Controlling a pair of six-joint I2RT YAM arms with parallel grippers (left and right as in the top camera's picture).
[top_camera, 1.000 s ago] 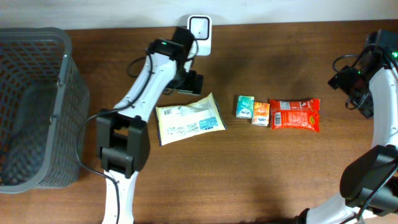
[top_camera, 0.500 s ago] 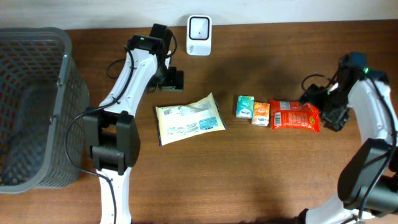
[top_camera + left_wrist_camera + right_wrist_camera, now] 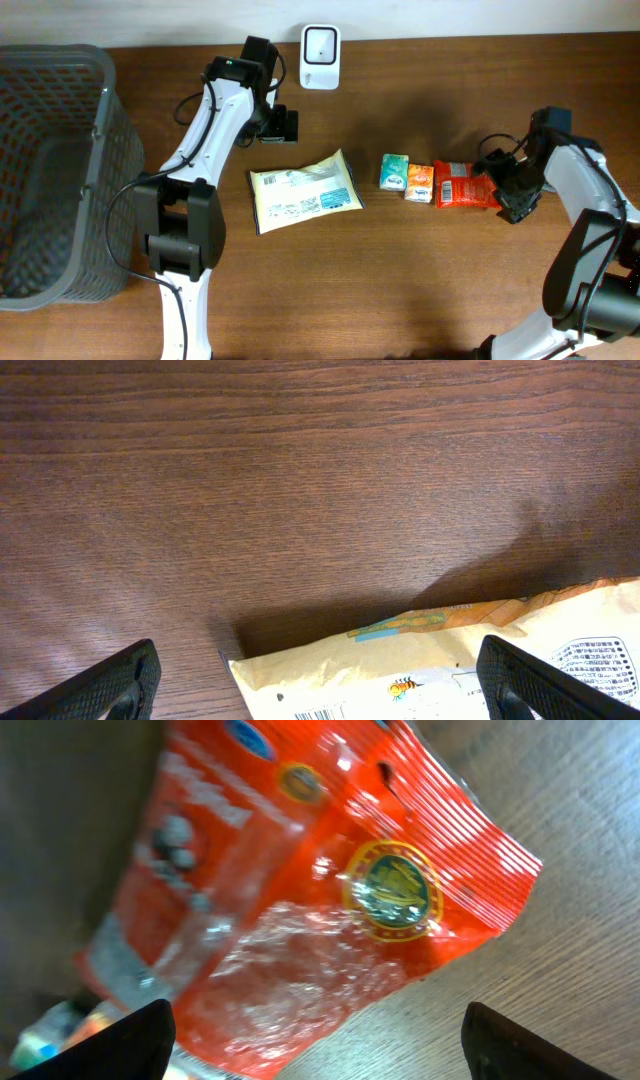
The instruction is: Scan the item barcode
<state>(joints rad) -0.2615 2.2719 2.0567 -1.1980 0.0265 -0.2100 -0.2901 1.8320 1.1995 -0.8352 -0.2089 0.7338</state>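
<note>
You are looking down on a dark brown wooden table (image 3: pixel 400 290) that fills nearly the whole overhead view, its fine grain running left to right. Behind its far edge you see a narrow pale white band (image 3: pixel 480 15); whether that is wall or floor cannot be told. At the table's left end stands a dark grey plastic mesh basket (image 3: pixel 105 130), its left side cut off by the edge of the view. The light is soft and even, so shadows on the wood are faint and blurred. Close up in the left wrist view, the wood (image 3: pixel 300 480) shows reddish streaks with a dull sheen lower left; in the right wrist view the wood (image 3: pixel 590 950) looks paler where the light glances off it.
</note>
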